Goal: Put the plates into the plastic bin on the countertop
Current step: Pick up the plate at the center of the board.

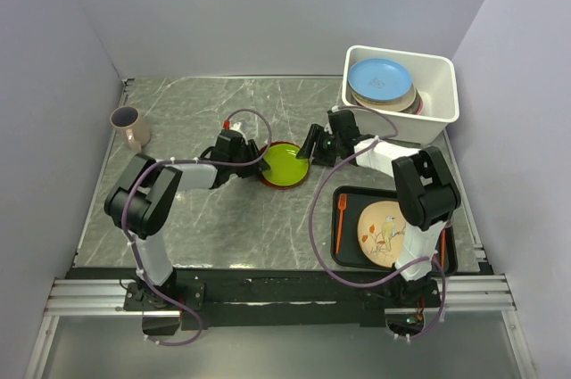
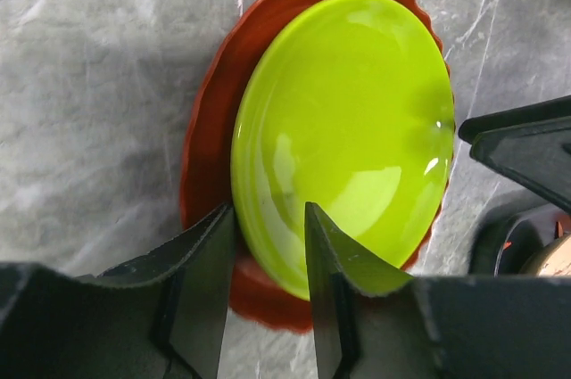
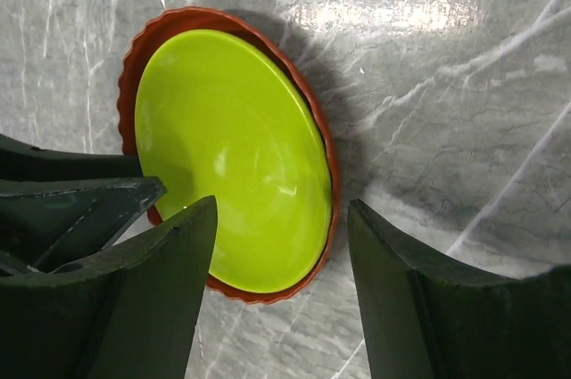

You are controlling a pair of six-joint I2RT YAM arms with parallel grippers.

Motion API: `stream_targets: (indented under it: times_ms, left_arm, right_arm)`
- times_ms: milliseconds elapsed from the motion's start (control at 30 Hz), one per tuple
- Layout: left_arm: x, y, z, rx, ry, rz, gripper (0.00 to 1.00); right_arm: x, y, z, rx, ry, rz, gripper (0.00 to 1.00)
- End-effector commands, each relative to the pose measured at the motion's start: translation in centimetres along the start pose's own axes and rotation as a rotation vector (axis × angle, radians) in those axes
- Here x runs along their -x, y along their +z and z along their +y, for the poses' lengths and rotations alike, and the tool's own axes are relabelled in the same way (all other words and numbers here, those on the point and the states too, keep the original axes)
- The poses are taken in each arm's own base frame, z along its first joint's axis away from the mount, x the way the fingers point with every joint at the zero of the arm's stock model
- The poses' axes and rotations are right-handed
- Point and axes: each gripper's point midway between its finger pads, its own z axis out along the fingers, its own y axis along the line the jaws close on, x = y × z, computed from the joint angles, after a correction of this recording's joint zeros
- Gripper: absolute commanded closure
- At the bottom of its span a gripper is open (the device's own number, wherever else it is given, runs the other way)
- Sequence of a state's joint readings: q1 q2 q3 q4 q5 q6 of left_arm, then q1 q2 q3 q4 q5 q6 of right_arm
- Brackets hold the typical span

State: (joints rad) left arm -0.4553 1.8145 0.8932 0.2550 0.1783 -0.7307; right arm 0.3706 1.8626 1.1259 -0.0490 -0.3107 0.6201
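On the marble bench [image 1: 196, 210] the yellow-green plate [image 1: 284, 163] is stacked on the red-orange plate [image 2: 210, 111] — outside the plastic bin [image 1: 440, 85]. Its rim is straddled by the half-open left gripper [image 2: 269, 214], the right gripper [image 3: 282, 210] spread wide.

Beige mug [image 1: 130, 126] upright, far left, near wall. Flat black tray [image 1: 361, 194] at near right. Orange fork [image 1: 340, 222] lying along tray's left side.

A robot lab cell dressed as a kitchen. Partition walls [image 1: 53, 85] box in a marble-look countertop [image 1: 196, 102], with robot arms [image 1: 147, 201] bolted to an aluminium rail [image 1: 89, 294]. Plates [image 1: 379, 78] in a white plastic bin [image 1: 401, 51], a mug [image 1: 130, 126] and an orange fork [image 1: 340, 223] supply the kitchenware.
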Motion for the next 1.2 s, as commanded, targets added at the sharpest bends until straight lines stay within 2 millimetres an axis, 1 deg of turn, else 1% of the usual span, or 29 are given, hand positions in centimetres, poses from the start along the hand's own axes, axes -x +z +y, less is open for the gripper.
stream_targets:
  times_ms: [0,67,100,167,200,433,567,633,700,733,800,833,867,900,933,967,1000,1167]
  left_arm:
    - [-0.8,1.2,0.4,0.007,-0.001,0.024,0.60]
    - [-1.0,1.4,0.6,0.004,-0.002,0.031,0.68]
    - [-1.2,1.5,0.7,0.007,-0.003,0.034,0.77]
    - [-1.3,1.5,0.8,0.010,-0.003,0.038,0.89]
    - [-1.4,1.5,0.9,0.014,-0.003,0.040,0.99]
    - [-0.6,0.5,0.4,0.012,0.003,0.010,0.99]
    - [0.5,-0.5,-0.8,-0.018,0.008,-0.020,0.99]
    - [0.7,-0.8,-0.9,-0.019,0.007,-0.033,0.99]
    - [1.2,-1.4,-1.5,-0.039,0.004,-0.048,0.99]
    - [1.1,-1.6,-1.7,-0.052,0.000,-0.045,0.99]
    - [1.8,-2.3,-2.6,-0.086,-0.007,-0.068,0.99]
    - [1.6,-2.5,-2.8,-0.101,-0.012,-0.061,0.99]
    - [1.9,-2.9,-3.2,-0.119,-0.013,-0.071,0.99]
    - [1.9,-3.1,-3.3,-0.126,-0.021,-0.068,0.99]
    - [1.8,-3.3,-3.6,-0.140,-0.025,-0.065,0.99]
    - [2.4,-3.8,-4.1,-0.158,-0.025,-0.083,0.99]
    - [2.3,-4.1,-4.2,-0.166,-0.031,-0.087,0.99]
    - [3.3,-5.8,-5.3,-0.226,-0.047,-0.113,0.99]
  right_arm:
    - [0.9,0.9,0.6,0.026,-0.021,-0.024,0.33]
    - [0.4,1.1,0.3,0.025,-0.016,-0.010,0.33]
    - [0.2,1.1,0.3,0.027,-0.010,-0.003,0.33]
    - [0.1,1.0,0.4,0.034,-0.012,0.001,0.33]
    - [0.1,0.9,0.4,0.036,-0.011,0.002,0.33]
    - [0.8,-0.7,1.5,0.070,-0.014,-0.023,0.32]
    - [1.0,-1.8,1.6,0.083,-0.005,-0.035,0.32]
    - [1.1,-2.7,1.7,0.096,0.006,-0.044,0.31]
    - [1.5,-3.6,2.1,0.121,0.004,-0.072,0.30]
    - [1.5,-3.9,2.1,0.123,0.005,-0.078,0.30]
    - [1.3,-4.8,2.0,0.133,0.008,-0.087,0.29]
    - [1.3,-5.1,2.2,0.143,0.009,-0.090,0.29]
    - [1.4,-5.3,2.2,0.158,0.011,-0.096,0.29]
    - [1.1,-5.7,2.3,0.177,0.021,-0.090,0.29]
    - [1.0,-5.9,2.4,0.191,0.020,-0.091,0.29]
    - [0.9,-6.1,2.5,0.197,0.025,-0.087,0.28]
    - [0.6,-6.4,2.7,0.218,0.026,-0.073,0.29]
    - [0.0,-7.5,3.3,0.273,0.031,-0.077,0.28]
